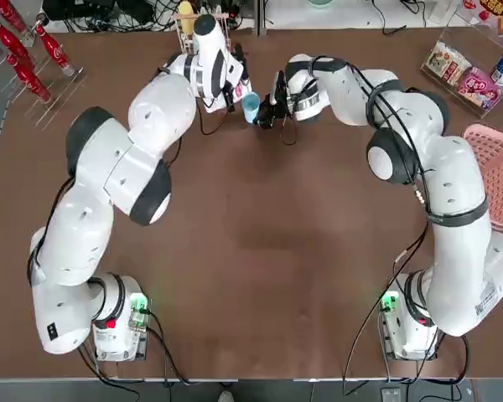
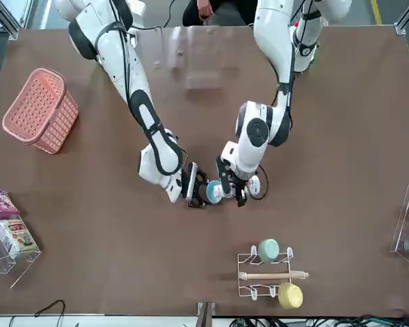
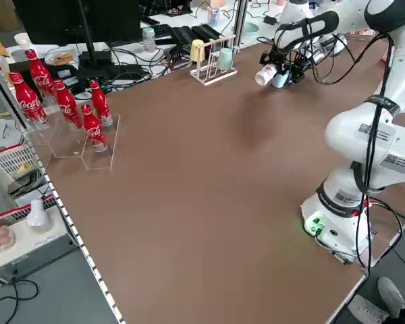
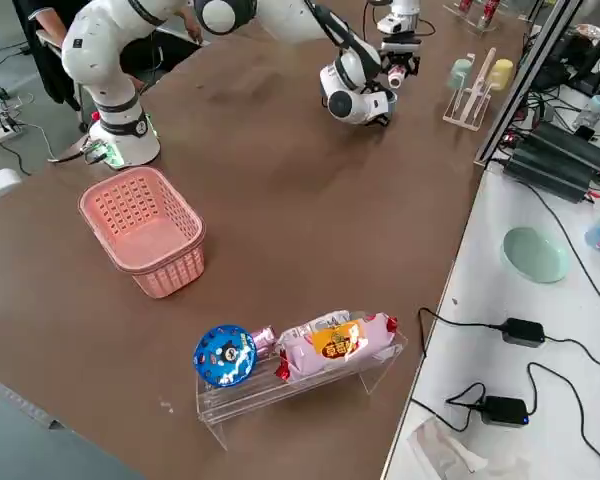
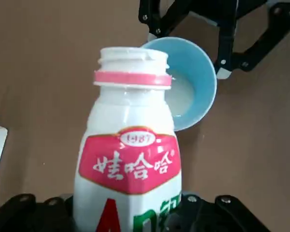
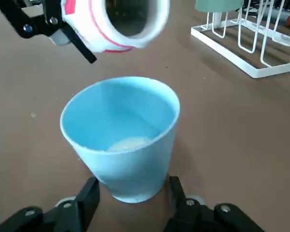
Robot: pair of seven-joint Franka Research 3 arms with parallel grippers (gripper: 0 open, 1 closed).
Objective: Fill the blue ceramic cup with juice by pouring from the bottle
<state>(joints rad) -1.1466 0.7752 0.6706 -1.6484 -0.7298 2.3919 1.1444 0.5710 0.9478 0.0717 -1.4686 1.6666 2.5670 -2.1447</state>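
— Where's the cup right now?

— I've got the blue ceramic cup on the brown table, toward the far edge, between my two grippers. On my right wrist camera it sits squarely between the right gripper's fingers, one pressed to each side of its base, so that gripper is clamped on the cup. A little pale liquid shows at the bottom.

— And the bottle?

— The bottle is in my left gripper, fingers closed around its lower body. It's uncapped and tipped over, its open mouth hanging just above the cup's rim on the left arm's side. From the left wrist camera the neck with its pink ring overlaps the cup's edge, with whitish liquid inside the cup.

— What's around them?

— Just beyond the pair, at the far edge, a white wire rack carries a pale mint-green cup and a yellow cup. Red cola bottles stand in clear holders at the far left corner. A pink basket sits at the right edge, and past it a clear tray of snack packets.
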